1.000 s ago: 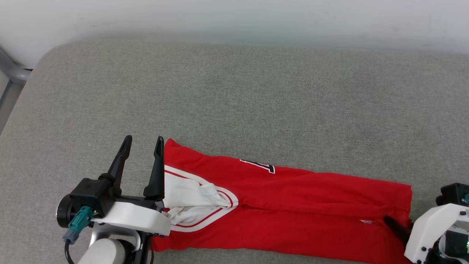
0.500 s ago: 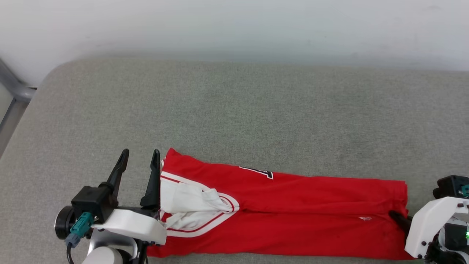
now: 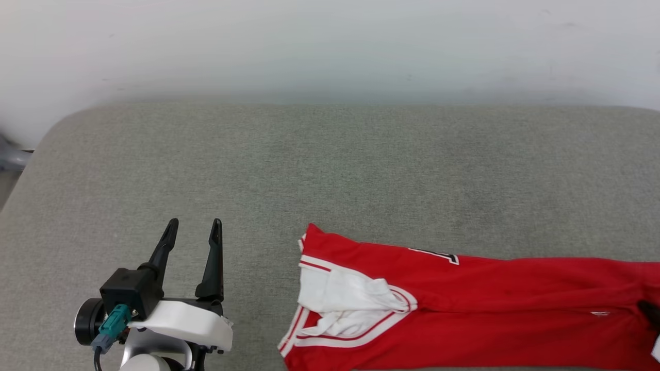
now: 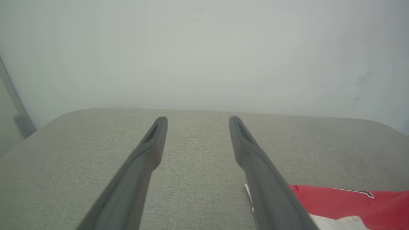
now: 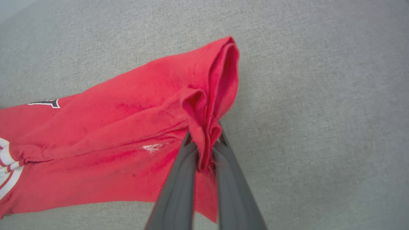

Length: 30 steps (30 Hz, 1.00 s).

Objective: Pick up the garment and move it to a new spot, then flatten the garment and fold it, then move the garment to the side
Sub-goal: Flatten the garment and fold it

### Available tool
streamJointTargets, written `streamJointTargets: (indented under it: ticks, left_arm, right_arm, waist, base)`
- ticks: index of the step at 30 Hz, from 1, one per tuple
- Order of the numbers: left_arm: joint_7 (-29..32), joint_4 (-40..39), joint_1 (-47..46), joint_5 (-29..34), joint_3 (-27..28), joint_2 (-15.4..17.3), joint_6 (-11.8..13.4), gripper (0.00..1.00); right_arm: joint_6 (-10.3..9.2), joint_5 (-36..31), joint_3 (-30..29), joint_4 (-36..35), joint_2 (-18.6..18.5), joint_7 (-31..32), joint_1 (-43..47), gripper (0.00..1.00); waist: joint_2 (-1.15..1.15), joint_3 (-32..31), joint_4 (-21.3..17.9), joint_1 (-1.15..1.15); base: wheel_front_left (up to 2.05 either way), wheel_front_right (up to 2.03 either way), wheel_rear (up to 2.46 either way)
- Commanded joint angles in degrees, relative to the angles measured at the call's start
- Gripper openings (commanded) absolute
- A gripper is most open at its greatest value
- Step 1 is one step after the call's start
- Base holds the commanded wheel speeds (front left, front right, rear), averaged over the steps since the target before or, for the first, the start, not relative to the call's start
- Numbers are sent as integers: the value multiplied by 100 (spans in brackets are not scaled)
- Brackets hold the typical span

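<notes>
The garment (image 3: 464, 304) is a red jersey folded into a long band across the near right of the grey surface. Its white sleeve (image 3: 350, 301) with striped trim lies on top at the band's left end, and a bit of black lettering (image 3: 435, 254) peeks out at the far edge. My right gripper (image 5: 204, 140) is shut on the bunched hem at the band's right end; one of its dark fingers (image 3: 649, 312) shows at the head view's right edge. My left gripper (image 3: 194, 224) stands open and holds nothing, well left of the garment (image 4: 345, 201).
The grey fabric surface (image 3: 330, 170) stretches wide beyond the garment, with a rounded far-left corner. A white wall (image 3: 330, 46) rises behind it. A grey metal bar (image 3: 7, 157) sits off the left edge.
The garment has slid right, away from my left gripper, which was partly hiding its sleeve end before. My right gripper has closed on the hem. The camera has also shifted.
</notes>
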Motion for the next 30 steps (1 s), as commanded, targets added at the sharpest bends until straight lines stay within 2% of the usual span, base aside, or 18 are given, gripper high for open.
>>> streamJointTargets:
  ticks: [1,6,10,17,21,25,26,27,30]
  left_arm:
    - [3,-33,37,25,0,15,24,100]
    - [22,-37,-7,28,-38,16,30,100]
    - [52,-38,-43,31,-73,24,22,100]
    - [110,-24,-129,57,-142,12,15,100]
    - [114,-13,-211,59,-180,-12,-18,100]
    - [110,27,-279,61,-231,-59,-47,100]
    - [99,41,-319,61,-244,-79,-58,100]
    - [74,103,-379,47,-291,-130,-98,100]
    - [34,161,-461,39,-316,-175,-142,100]
  right_arm:
    - [-4,33,-165,-103,-30,22,29,0]
    - [-4,562,-327,-229,322,274,-189,0]
    - [-4,1467,-213,-417,670,663,-358,0]
    - [-4,2906,206,-476,929,1234,-405,0]
    - [-4,3557,745,-173,959,1214,-429,0]
    - [-4,3881,1211,101,947,1002,-520,0]
    - [-4,3968,1378,206,947,917,-561,0]
    - [-4,4163,1875,483,950,639,-685,0]
    - [-4,4346,2372,722,950,370,-865,0]
  waist:
    - [0,16,-41,0]
    - [0,30,-94,0]
    - [0,36,-79,0]
    - [0,55,105,0]
    - [0,105,254,0]
    - [0,178,385,0]
    - [0,209,435,0]
    - [0,300,579,0]
    - [0,410,709,0]
  base:
    - [0,0,0]
    - [0,0,0]
    - [0,0,0]
    - [0,0,0]
    - [0,0,0]
    - [0,0,0]
    - [0,0,0]
    - [0,0,0]
    - [0,0,0]
